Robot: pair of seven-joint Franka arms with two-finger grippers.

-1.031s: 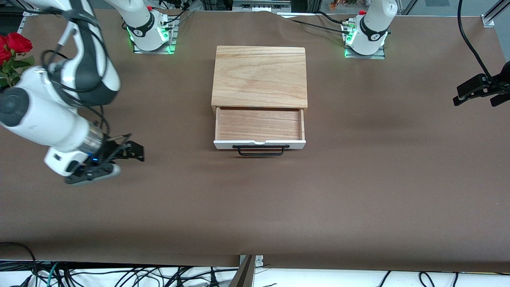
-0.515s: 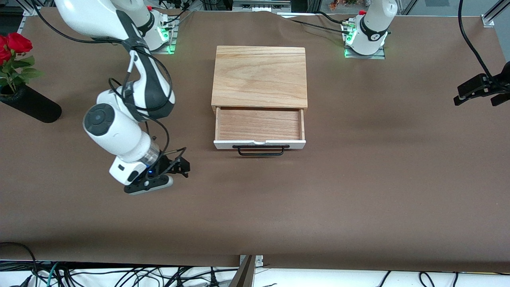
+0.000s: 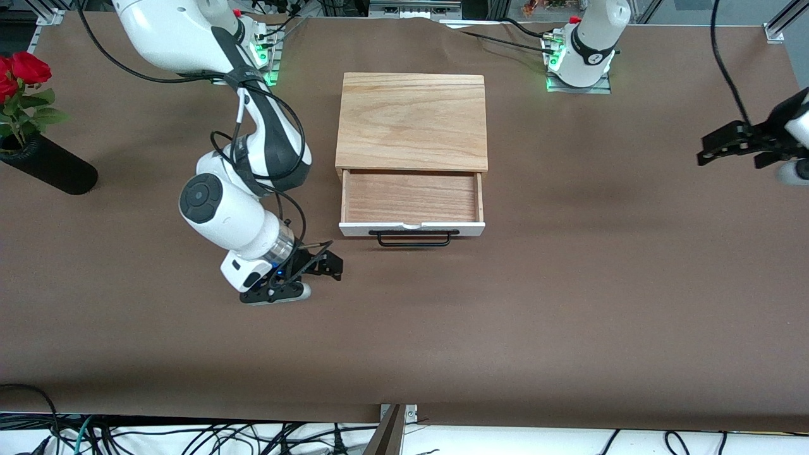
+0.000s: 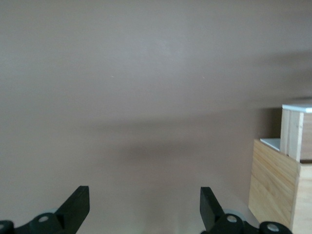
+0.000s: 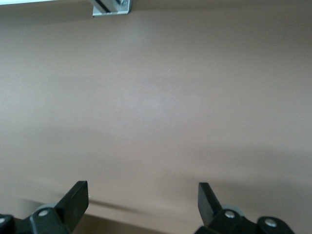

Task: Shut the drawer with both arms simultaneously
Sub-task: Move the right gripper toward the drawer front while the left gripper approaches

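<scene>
The drawer (image 3: 411, 197) stands pulled out of the light-wood box (image 3: 413, 120), empty, with its white front panel (image 3: 412, 229) and black wire handle (image 3: 414, 238) facing the front camera. My right gripper (image 3: 325, 265) is open and empty, well above the brown table, off the drawer's front corner toward the right arm's end. In the right wrist view it (image 5: 143, 197) shows bare table and a metal bracket at its edge. My left gripper (image 3: 711, 146) is open and empty over the table's edge at the left arm's end. In the left wrist view (image 4: 144, 204) the box's side (image 4: 273, 190) and the drawer (image 4: 291, 134) show farther off.
A black vase (image 3: 50, 167) with red roses (image 3: 19, 69) lies at the right arm's end of the table. A metal bracket (image 3: 398, 417) and loose cables (image 3: 189, 439) sit at the table's edge nearest the front camera. The brown table cover (image 3: 569, 284) surrounds the box.
My right arm has swung from the right arm's end of the table in toward the drawer's front corner. My left gripper has shifted a little inward over the table. The drawer has not moved.
</scene>
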